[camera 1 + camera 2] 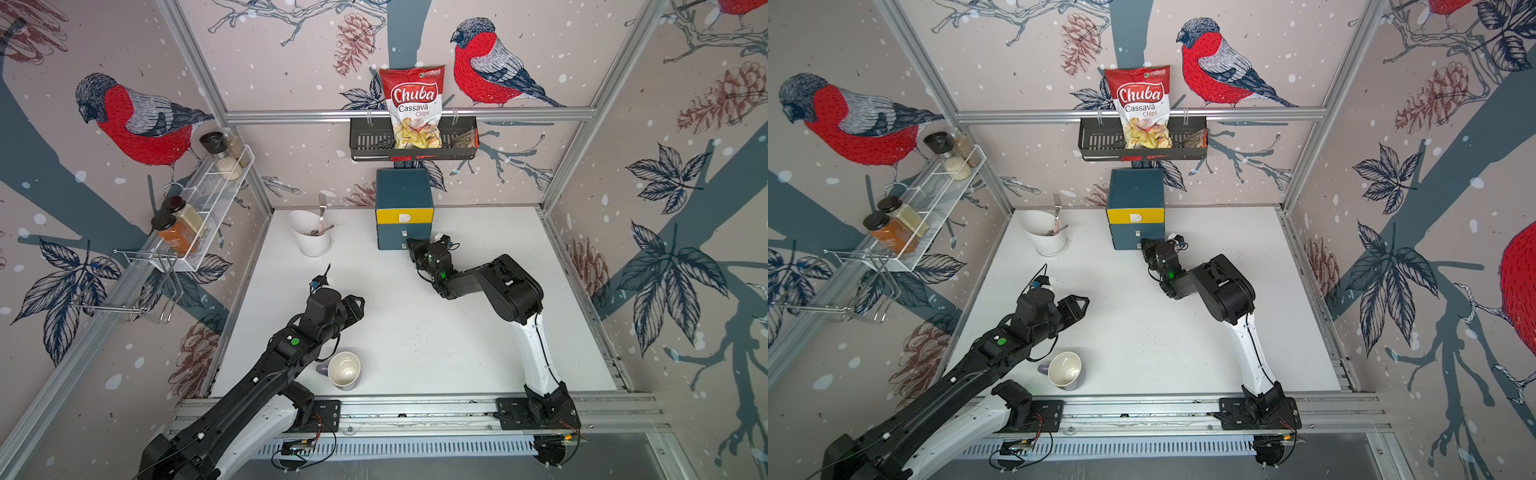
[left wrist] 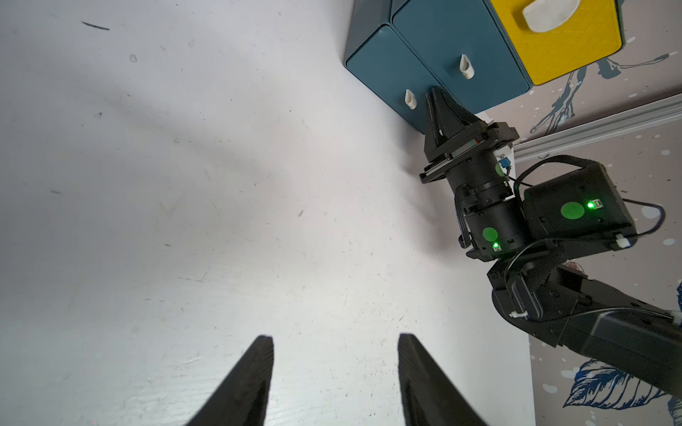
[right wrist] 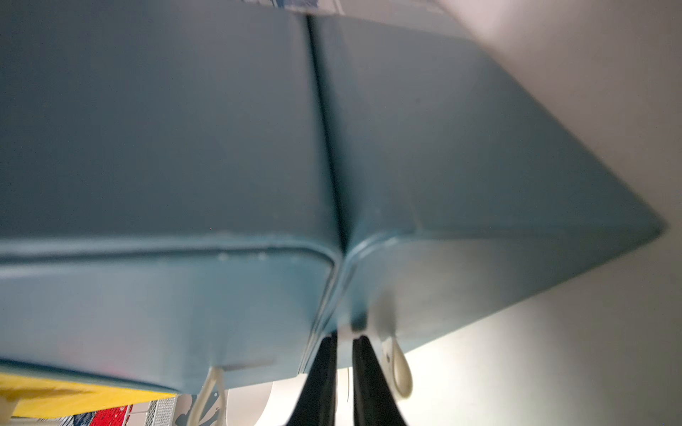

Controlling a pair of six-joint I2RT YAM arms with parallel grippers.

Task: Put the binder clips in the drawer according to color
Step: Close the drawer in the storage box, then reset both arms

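The drawer is a dark-teal unit at the back of the table, with a yellow top front and two teal fronts below. My right gripper is shut. Its tips press against the bottom teal front, right beside that drawer's white tab pull, with nothing between the fingers. My left gripper hangs open and empty over bare table left of centre. The binder clips are out of view in every frame.
A white cup with a fork stands left of the drawer unit. A white mug lies by my left arm near the front edge. A black basket with a chips bag hangs above the drawer unit. A spice rack lines the left wall.
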